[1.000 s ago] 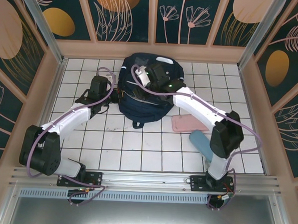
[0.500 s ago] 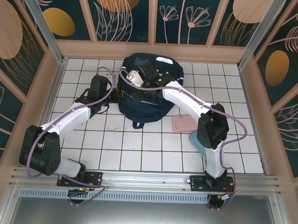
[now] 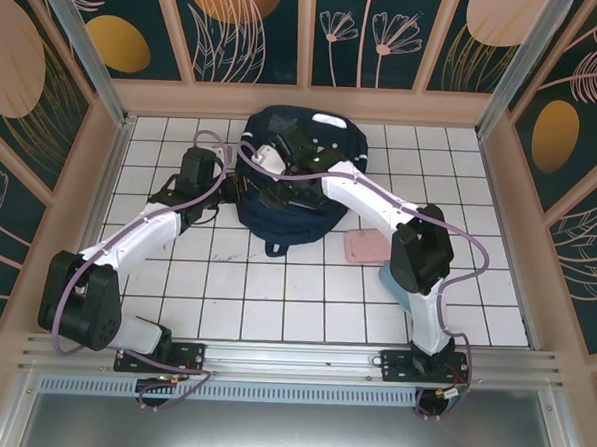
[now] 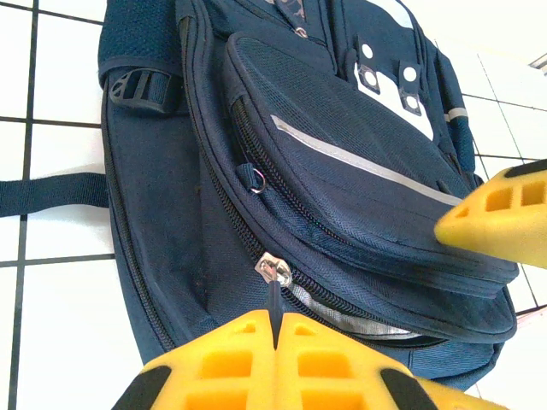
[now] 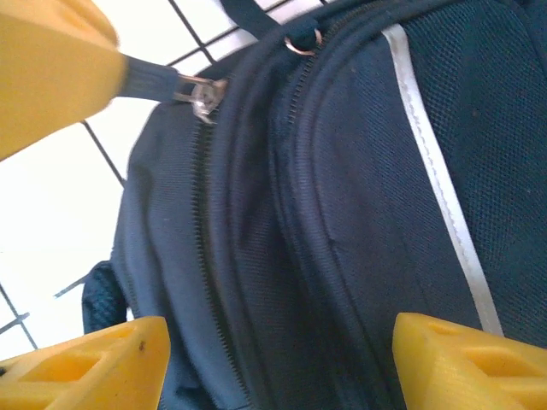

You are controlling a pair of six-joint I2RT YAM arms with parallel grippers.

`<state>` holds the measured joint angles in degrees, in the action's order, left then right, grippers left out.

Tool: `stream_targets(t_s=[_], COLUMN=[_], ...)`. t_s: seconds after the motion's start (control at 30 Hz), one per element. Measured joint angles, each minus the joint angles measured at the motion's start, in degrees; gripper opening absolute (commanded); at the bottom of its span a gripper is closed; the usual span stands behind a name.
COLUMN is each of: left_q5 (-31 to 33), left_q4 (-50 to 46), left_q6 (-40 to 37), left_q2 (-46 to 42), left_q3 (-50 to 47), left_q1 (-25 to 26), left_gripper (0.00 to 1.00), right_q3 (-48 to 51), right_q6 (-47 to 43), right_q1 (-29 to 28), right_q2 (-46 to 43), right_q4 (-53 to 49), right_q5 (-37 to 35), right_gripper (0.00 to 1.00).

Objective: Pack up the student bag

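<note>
White tiles cover the table (image 3: 275,292), with dark flowered panels walling it in. Your student bag (image 3: 304,216) lies toward 12 o'clock, close to the far wall.

From above, the right arm's wrist covers the middle of the bag, so you cannot make out much of its front. At 4 o'clock a blue thing (image 3: 394,281) is half hidden behind the right elbow, and you cannot tell what it is. Just beside it, a flat pink case (image 3: 362,247) is cut off by the forearm. In the left wrist view, a pale sliver of lining shows through the zip gap, and nothing inside can be read.

Your left arm stretches from its base at 7 o'clock to the bag's 9 o'clock edge. The left gripper (image 4: 275,329) has its fingers pressed together, pinching the dark zipper pull (image 4: 273,290).

Your right arm rises to an elbow at 4 o'clock, with the forearm running toward 11 o'clock over the bag. The right gripper (image 5: 273,363) is spread wide, with its fingers (image 5: 94,367) on either side of the bag's front. You cannot tell whether the pads touch the fabric.
</note>
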<state>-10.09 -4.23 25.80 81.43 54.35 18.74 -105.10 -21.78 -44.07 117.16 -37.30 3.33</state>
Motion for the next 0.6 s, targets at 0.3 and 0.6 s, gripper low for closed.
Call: stream_targets(t_s=[0.3, 0.6], left_q5=[0.2, 6.6], left_q4=[-0.6, -2.3], left_q6=[0.0, 1.4], left_q2=[-0.5, -0.5], left_q3=[0.0, 1.9], left_q1=[0.0, 0.7], left_gripper=[0.00, 0.00], right_q3=[-0.4, 12.3], right_q6=[0.6, -2.3], right_q1=[-0.3, -4.3], right_q2=[3.3, -1.7], right_q4=[2.9, 18.3], right_q5=[-9.6, -22.8], right_gripper=[0.56, 0.22])
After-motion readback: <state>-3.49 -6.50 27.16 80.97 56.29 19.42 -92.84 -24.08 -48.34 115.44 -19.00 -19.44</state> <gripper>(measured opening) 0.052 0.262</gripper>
